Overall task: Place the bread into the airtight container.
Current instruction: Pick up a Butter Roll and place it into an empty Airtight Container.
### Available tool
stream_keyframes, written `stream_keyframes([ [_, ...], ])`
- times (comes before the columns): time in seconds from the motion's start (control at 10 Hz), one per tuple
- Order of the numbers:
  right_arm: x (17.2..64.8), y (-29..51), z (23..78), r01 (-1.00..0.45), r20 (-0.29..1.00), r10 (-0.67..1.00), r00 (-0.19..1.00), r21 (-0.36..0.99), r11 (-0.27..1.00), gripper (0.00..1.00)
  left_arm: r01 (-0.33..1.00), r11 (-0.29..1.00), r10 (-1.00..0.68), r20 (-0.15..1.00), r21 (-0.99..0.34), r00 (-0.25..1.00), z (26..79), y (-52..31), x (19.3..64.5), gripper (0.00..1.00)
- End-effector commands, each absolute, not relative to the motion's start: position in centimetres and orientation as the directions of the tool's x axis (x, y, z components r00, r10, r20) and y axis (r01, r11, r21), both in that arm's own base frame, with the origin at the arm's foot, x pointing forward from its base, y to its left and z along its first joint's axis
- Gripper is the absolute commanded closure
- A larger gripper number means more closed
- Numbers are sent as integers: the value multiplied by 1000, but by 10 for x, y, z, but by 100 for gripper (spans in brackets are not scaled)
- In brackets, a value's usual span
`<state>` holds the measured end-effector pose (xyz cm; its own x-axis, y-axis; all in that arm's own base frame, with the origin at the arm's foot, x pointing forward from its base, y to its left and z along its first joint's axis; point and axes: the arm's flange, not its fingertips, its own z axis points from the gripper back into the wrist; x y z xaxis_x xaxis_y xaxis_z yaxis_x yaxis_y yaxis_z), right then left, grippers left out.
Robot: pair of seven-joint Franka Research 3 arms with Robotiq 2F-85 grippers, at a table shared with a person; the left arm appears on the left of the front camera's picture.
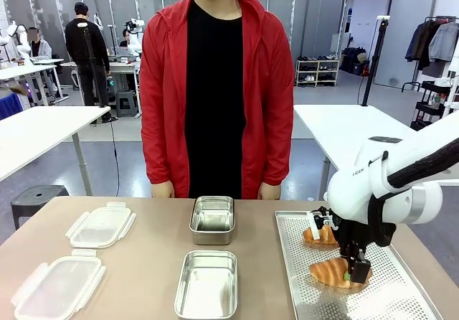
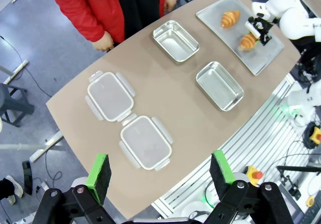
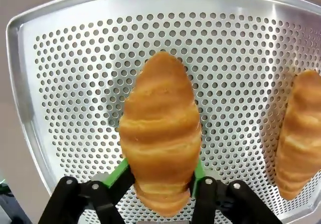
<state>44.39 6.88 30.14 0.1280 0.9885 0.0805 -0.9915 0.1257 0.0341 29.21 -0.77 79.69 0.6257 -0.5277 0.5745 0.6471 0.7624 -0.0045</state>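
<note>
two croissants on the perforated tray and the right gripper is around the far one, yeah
Not quite. The right gripper is around the near croissant, not the far croissant, as the front view shows. Both croissants do lie on the perforated tray.

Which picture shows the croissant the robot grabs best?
The right wrist view. The croissant is big and central there, squeezed between the green fingers on the tray. In the front view the fingers hide part of it; in the left wrist view it looks tiny and far away.
</note>
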Motion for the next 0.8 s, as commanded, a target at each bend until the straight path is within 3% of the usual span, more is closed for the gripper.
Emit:
stream_keyframes([
  [0.0,445,71,311,-994,89,991,104,43,100,54,651,759,-524,584,-10,619,800,-9,292,0],
  [0.1,444,74,318,-994,81,991,104,43,101,81,651,759,-524,584,-10,619,800,-9,292,0],
  [0.2,443,77,324,-992,53,992,112,62,109,68,651,759,-524,584,-10,619,800,-9,292,0],
  [0.3,441,81,332,-987,39,990,139,89,135,88,651,759,-524,584,-10,619,800,-9,292,0],
  [0.7,411,144,389,-981,26,982,187,50,185,88,651,759,-524,584,-10,619,800,-9,292,0],
])
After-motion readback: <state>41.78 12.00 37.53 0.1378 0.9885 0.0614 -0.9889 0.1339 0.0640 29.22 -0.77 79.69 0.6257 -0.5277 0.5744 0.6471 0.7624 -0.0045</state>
